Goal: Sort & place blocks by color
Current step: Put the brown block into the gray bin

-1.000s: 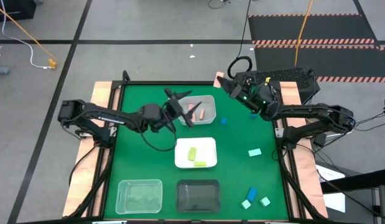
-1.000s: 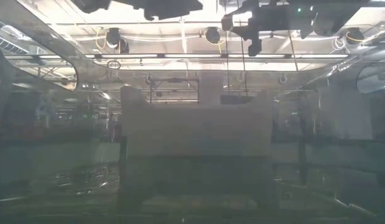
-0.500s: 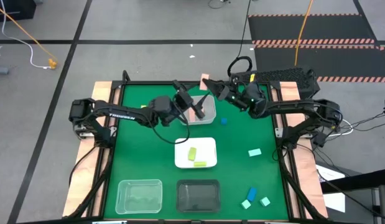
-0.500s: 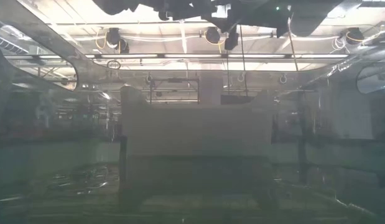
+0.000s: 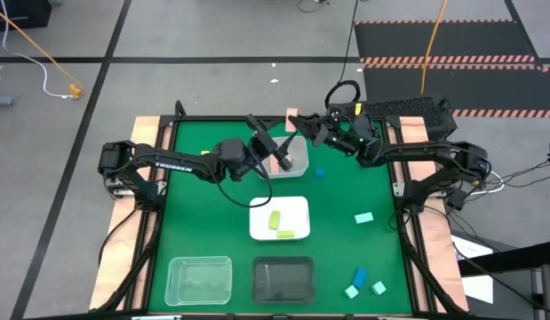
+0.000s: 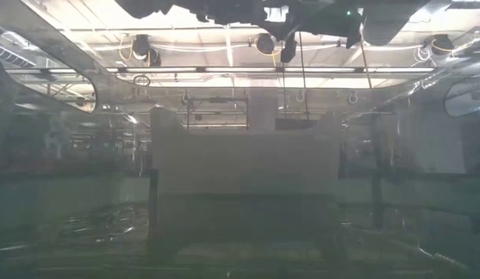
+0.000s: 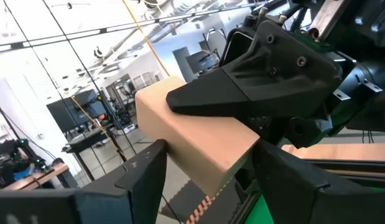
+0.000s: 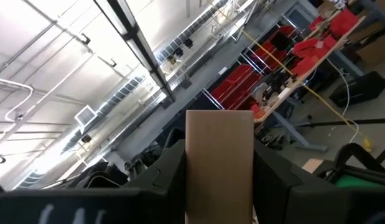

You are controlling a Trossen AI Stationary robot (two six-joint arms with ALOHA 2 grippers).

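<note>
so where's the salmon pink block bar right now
In the high view, the salmon pink block bar is held by the right gripper, between the left gripper's open fingers, above the clear tray at the green table's far middle.

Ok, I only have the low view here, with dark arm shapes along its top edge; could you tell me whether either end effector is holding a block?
Observer: Yes. The right end effector is shut on a salmon block, as its wrist view shows.
Operator: Thank you. Where is the left one?
Observer: The left end effector meets it above the clear tray; the same block fills the left wrist view.
Operator: Is anything sorted yet?
Observer: Two yellow-green blocks lie in the white tray.
</note>
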